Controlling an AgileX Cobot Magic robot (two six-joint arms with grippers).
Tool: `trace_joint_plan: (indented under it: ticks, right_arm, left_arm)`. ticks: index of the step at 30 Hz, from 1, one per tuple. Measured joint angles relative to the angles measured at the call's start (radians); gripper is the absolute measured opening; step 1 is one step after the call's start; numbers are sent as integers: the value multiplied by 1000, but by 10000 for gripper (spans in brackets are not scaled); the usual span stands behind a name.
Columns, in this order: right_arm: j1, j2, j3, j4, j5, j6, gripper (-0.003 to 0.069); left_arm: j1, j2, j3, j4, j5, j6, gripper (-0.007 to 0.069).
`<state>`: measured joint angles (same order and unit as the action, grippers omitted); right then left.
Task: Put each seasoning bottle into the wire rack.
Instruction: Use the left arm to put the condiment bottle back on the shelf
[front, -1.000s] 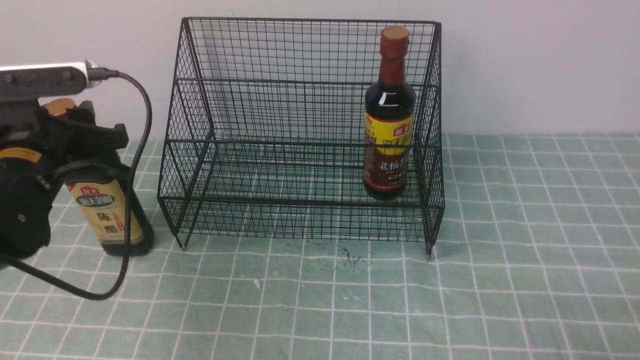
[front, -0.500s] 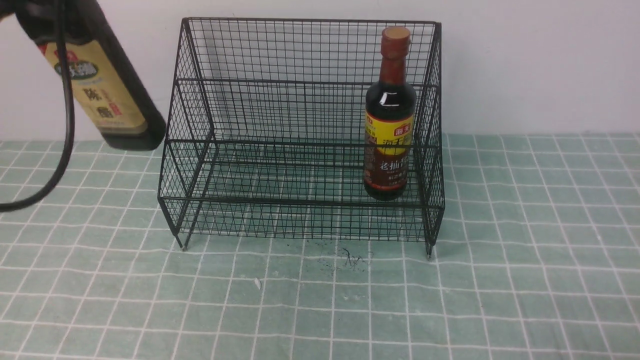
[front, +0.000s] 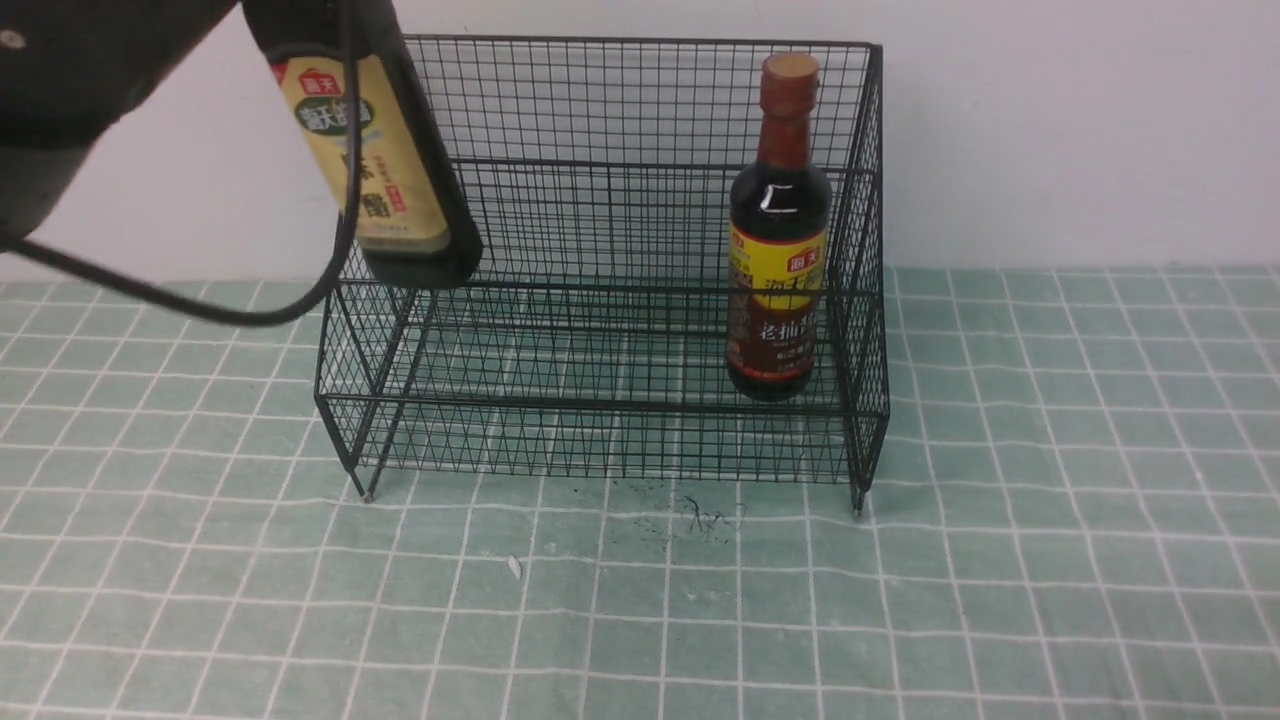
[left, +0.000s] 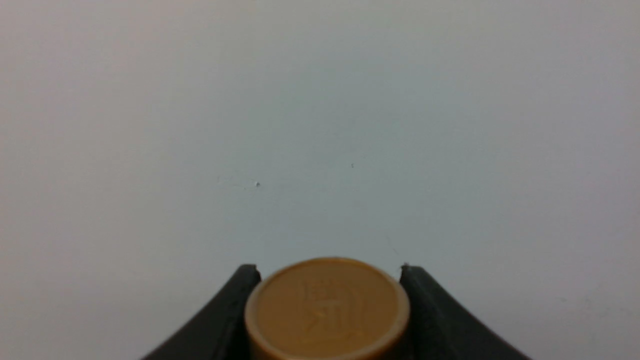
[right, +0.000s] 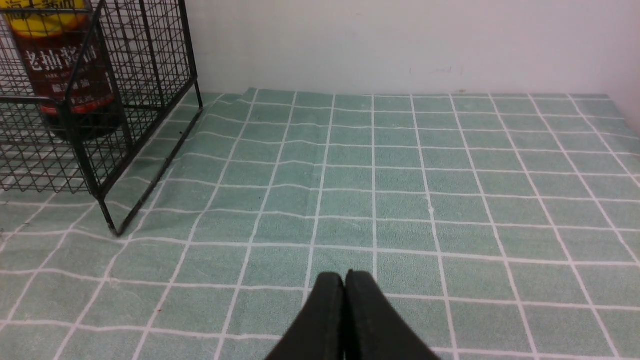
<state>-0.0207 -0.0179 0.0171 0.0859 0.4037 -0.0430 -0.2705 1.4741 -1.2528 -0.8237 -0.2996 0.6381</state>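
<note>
Green checked cloth (front: 1050, 520) with white grid lines lies under a plain pale wall. Your left gripper (left: 328, 271) grips the broad bottle (front: 400, 170), its fingers on either side of the round gold cap (left: 327, 310). The bottle hangs tilted at the left end of the black wire rack (front: 600, 120). Your right gripper (right: 345, 282) is pressed together, empty. The slim bottle (front: 779, 290) stands upright on the rack's lower tier, at the right end.

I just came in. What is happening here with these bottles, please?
The left gripper holds the broad gold-capped bottle near its cap, tilted in the air at the left end of the wire rack, not yet set down. The slim red-capped bottle already stands upright at the rack's right end. The right gripper is shut and empty, above the cloth.
</note>
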Motion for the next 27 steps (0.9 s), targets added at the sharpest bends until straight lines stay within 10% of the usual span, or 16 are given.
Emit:
trace_joint_plan:
  ticks: [27]
  right_arm:
    - [0,0,0,0,0,1,-15]
  left_arm:
    - [-3,240,-44,-42,160,119,309]
